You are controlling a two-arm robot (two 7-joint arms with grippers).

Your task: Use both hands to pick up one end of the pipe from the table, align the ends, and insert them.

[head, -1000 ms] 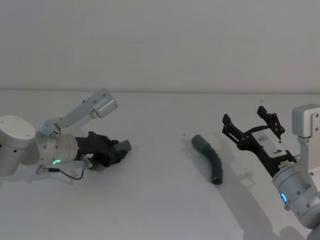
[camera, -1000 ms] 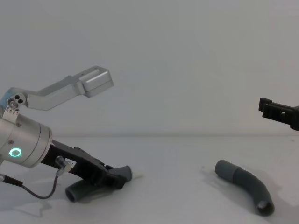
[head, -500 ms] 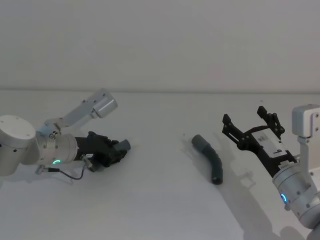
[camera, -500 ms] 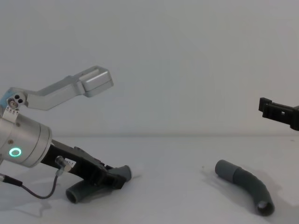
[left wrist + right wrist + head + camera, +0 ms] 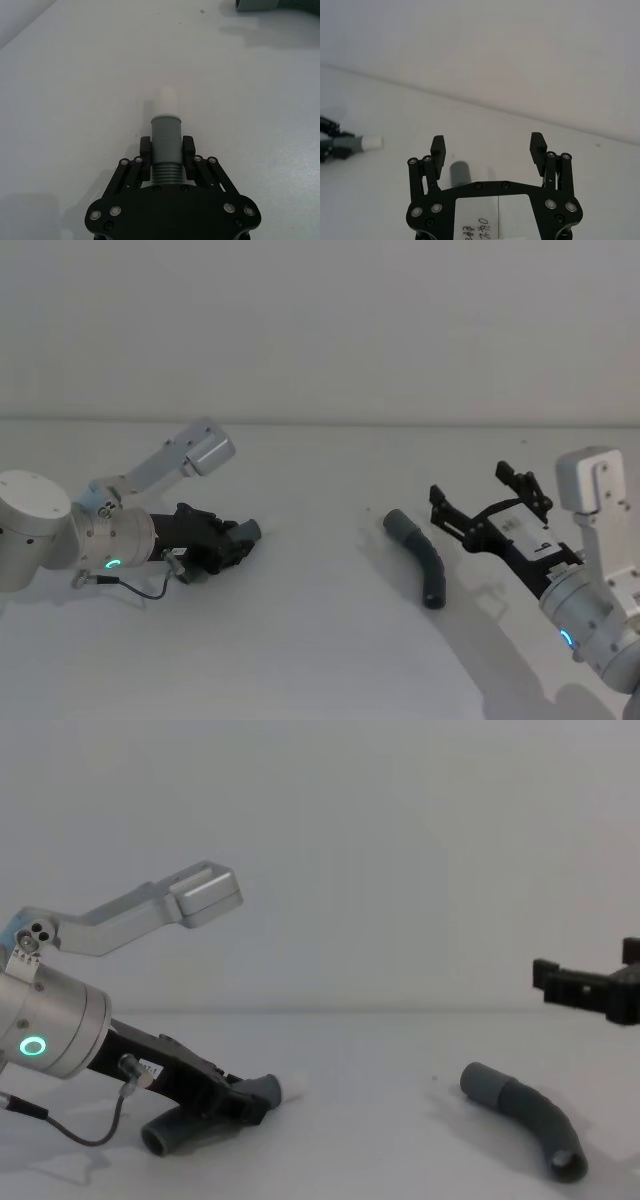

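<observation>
Left gripper closed on the cuff of the first hose piece, just behind its white tip, low at the table on the robot's left. Right gripper open, fingers spread wide, hovering just right of the second hose piece. That piece lies curved on the table right of centre, plain cuff at its far end, well apart from the first.

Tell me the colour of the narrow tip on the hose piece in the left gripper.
White tip, on a grey cuff. Clearest in the right wrist view.
</observation>
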